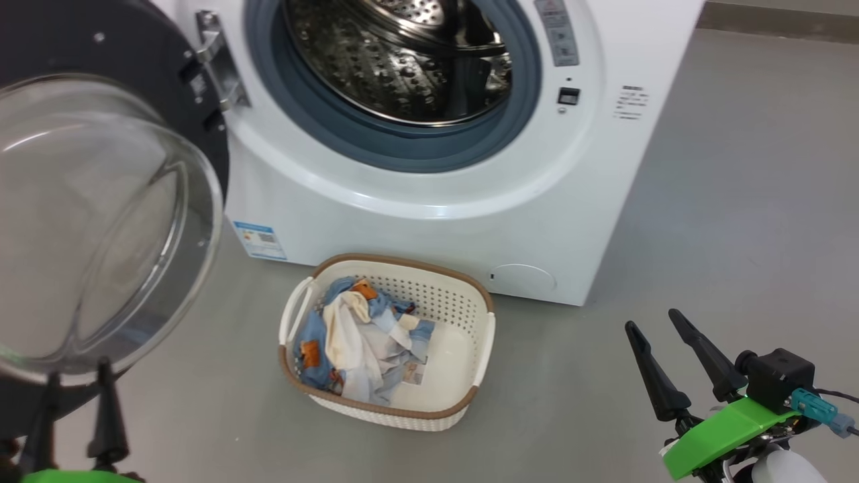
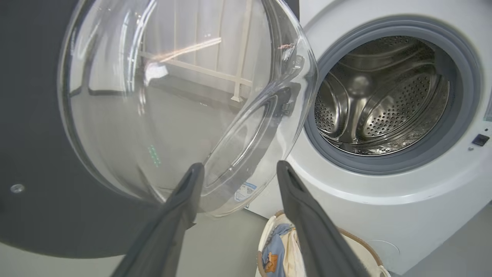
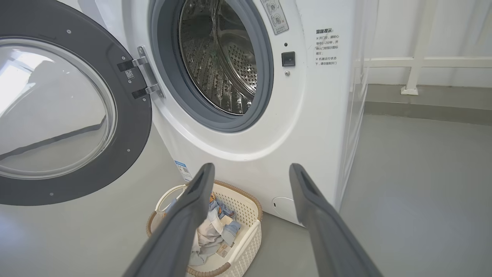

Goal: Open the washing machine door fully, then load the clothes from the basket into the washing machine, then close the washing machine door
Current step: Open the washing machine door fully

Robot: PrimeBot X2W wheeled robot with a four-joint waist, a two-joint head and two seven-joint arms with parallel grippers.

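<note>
Door (image 1: 100, 221) open, clothes (image 1: 356, 342) in basket (image 1: 439, 295)

Washing machine (image 3: 230, 154) front: printed Chinese notice (image 3: 326, 47) headed "温馨提示"; finer lines, blue sticker (image 1: 260, 240) text illegible.

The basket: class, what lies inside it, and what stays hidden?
The basket holds the clothes, light-blue and cream pieces heaped toward its left end. Its right end shows bare bottom. Anything beneath the heap is covered.
</note>
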